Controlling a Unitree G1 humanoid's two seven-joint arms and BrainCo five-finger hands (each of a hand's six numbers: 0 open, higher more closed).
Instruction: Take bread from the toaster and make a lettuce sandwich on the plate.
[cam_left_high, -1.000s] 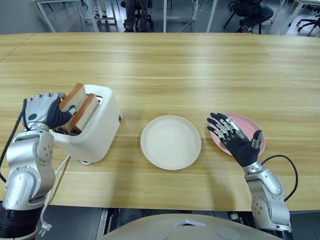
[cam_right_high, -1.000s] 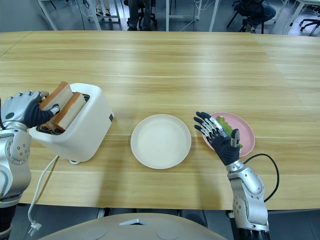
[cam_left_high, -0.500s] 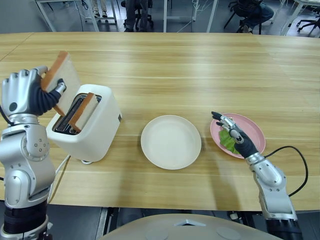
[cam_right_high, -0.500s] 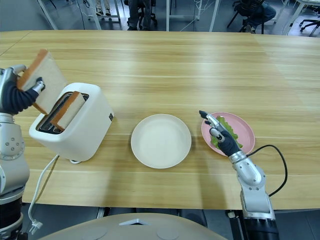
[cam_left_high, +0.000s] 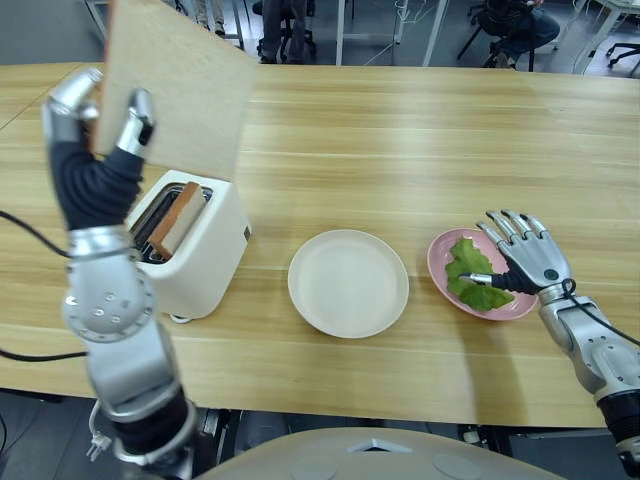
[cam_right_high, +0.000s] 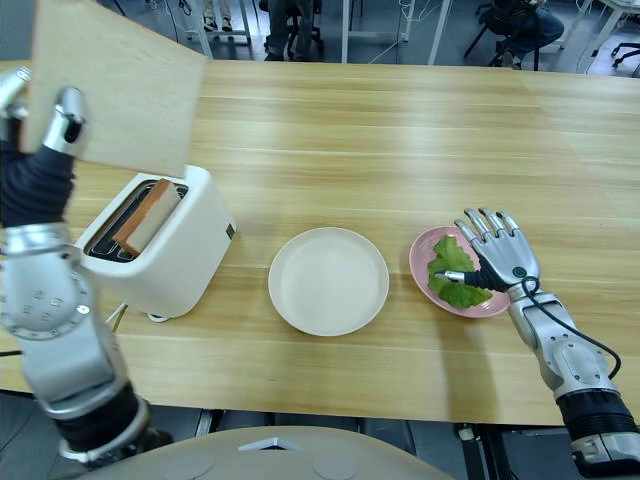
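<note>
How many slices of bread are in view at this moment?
2. One bread slice is held up in the left hand, above the toaster. The other slice stands in a toaster slot. The slot beside it looks empty.

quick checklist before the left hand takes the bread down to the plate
1. Bread slice gripped by left hand: ok, raised above the toaster.
2. Cream plate free to receive it: ok.
3. Second slice seated in its slot: ok.
4. Lettuce on pink plate: ok.
5. Right hand closed on lettuce: not ok, fingers spread.
</note>
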